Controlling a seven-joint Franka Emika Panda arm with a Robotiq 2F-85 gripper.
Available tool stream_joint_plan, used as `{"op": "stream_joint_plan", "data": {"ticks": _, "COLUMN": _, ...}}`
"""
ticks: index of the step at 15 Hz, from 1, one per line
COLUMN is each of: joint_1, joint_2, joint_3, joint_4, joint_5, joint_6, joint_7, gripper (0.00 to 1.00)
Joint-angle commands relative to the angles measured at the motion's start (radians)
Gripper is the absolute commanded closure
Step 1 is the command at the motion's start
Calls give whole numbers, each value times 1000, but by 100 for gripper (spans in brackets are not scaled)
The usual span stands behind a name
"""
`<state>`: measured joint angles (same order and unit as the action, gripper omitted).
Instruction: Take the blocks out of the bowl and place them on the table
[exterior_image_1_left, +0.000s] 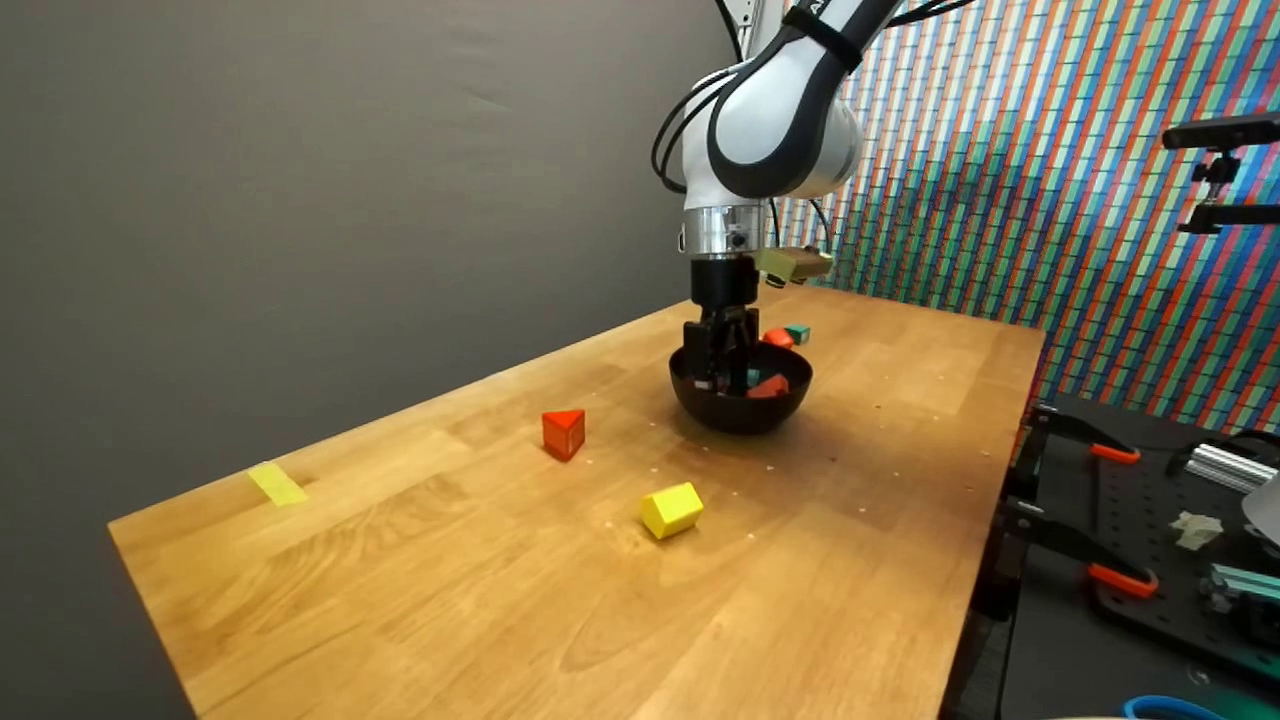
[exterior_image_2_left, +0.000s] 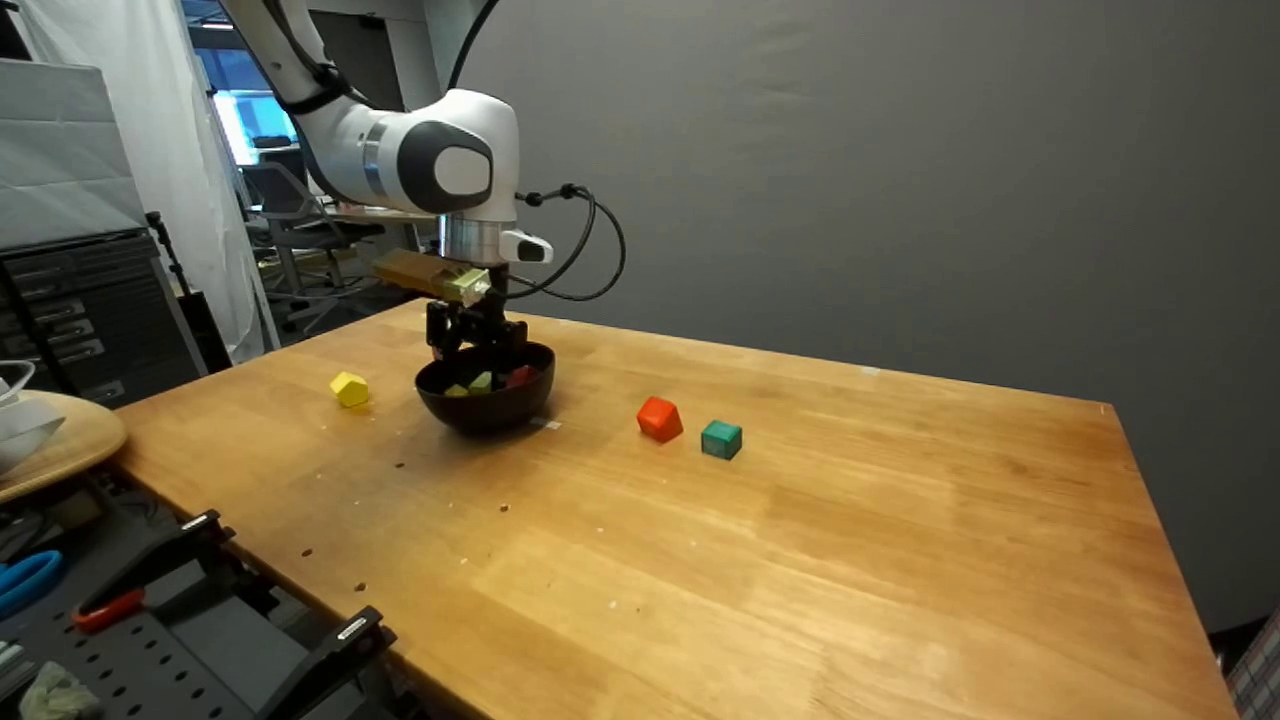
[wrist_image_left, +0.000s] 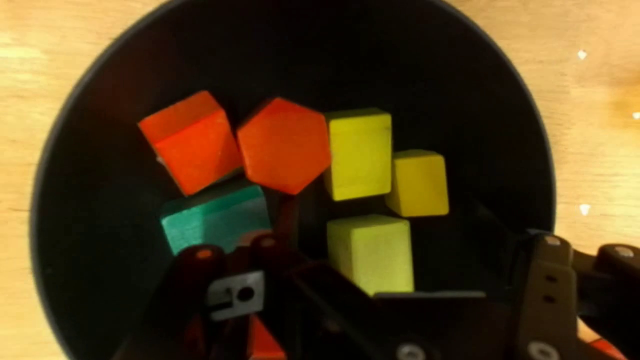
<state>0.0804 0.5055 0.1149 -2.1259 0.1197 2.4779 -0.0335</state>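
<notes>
The black bowl (wrist_image_left: 537, 150) stands on the wood-topped table (exterior_image_2_left: 800, 560) with several blocks inside. Visible there are an orange-red block (wrist_image_left: 200, 150), an orange hexagonal block (wrist_image_left: 285, 147), a teal block (wrist_image_left: 217, 217), two yellow blocks (wrist_image_left: 361, 155) and a pale yellow-green block (wrist_image_left: 382, 255). My gripper (wrist_image_left: 400, 265) reaches down into the bowl with its jaws wide apart. The yellow-green block lies in the gap, partly covered by the gripper's lower parts; a space separates it from the right finger (wrist_image_left: 547, 290). A bit of red (wrist_image_left: 265, 340) shows beside the left finger.
Outside the bowl lie a red triangular block (exterior_image_1_left: 563, 435), a yellow block (exterior_image_1_left: 672, 510), a red block (exterior_image_2_left: 660, 419) and a green block (exterior_image_2_left: 721, 439). A flat pale-yellow scrap (exterior_image_1_left: 278, 484) sticks near the table's edge. Clamps (exterior_image_1_left: 1085, 545) grip the side.
</notes>
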Motion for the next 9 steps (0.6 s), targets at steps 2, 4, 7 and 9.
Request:
{"op": "stream_joint_plan", "data": {"ticks": 2, "joint_1": 9, "joint_2": 54, "joint_3": -6, "joint_4": 75, "joint_5": -21, "joint_6": -44, "joint_7": 8, "gripper": 17}}
{"op": "stream_joint_plan", "data": {"ticks": 4, "joint_1": 3, "joint_2": 60, "joint_3": -2, "joint_4": 88, "joint_5": -14, "joint_6": -53, "joint_7": 2, "gripper": 36}}
{"op": "stream_joint_plan", "data": {"ticks": 7, "joint_1": -10, "joint_2": 43, "joint_3": 0, "joint_4": 90, "joint_5": -1, "joint_6": -42, "joint_7": -3, "gripper": 62}}
{"op": "stream_joint_plan", "data": {"ticks": 9, "joint_1": -15, "joint_2": 27, "joint_3": -5, "joint_4": 86, "joint_5": -1, "joint_6": -38, "joint_7": 1, "gripper": 77}}
